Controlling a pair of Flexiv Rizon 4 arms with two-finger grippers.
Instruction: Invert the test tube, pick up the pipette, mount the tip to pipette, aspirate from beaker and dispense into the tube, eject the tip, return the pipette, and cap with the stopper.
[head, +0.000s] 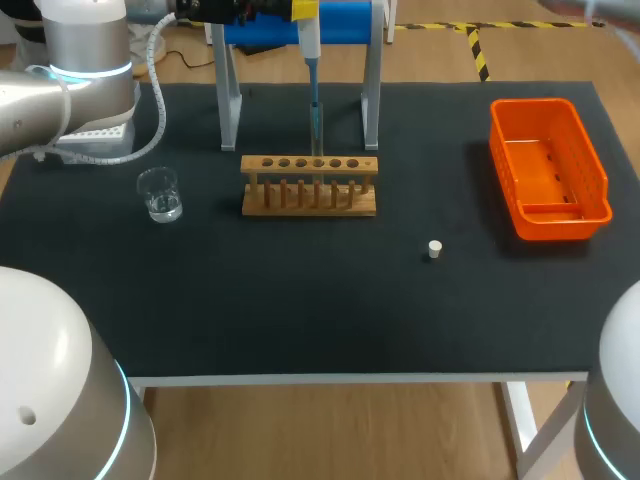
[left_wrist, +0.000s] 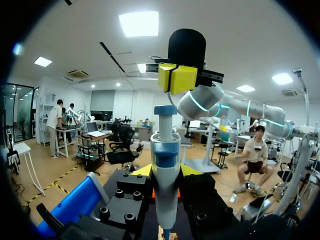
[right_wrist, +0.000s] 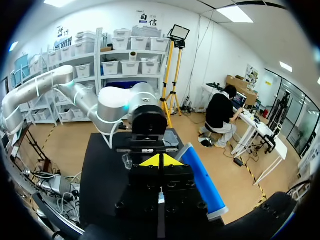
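Note:
My left gripper (head: 305, 12) is shut on the white-and-blue pipette (head: 310, 45) and holds it upright over the wooden rack (head: 310, 185). The pipette's thin lower end (head: 315, 120) points down into a middle hole of the rack, where a clear tube is hard to make out. In the left wrist view the pipette (left_wrist: 165, 165) stands between my left gripper (left_wrist: 166, 170). My right gripper (left_wrist: 177, 79) hangs shut just above the plunger (left_wrist: 165, 110). The right wrist view shows my right gripper (right_wrist: 160, 161) with its yellow tips together. The white stopper (head: 434, 249) lies on the mat.
A glass beaker (head: 160, 195) with a little liquid stands left of the rack. An orange bin (head: 548, 168) sits at the right side of the table. The blue pipette stand on white legs (head: 372, 100) rises behind the rack.

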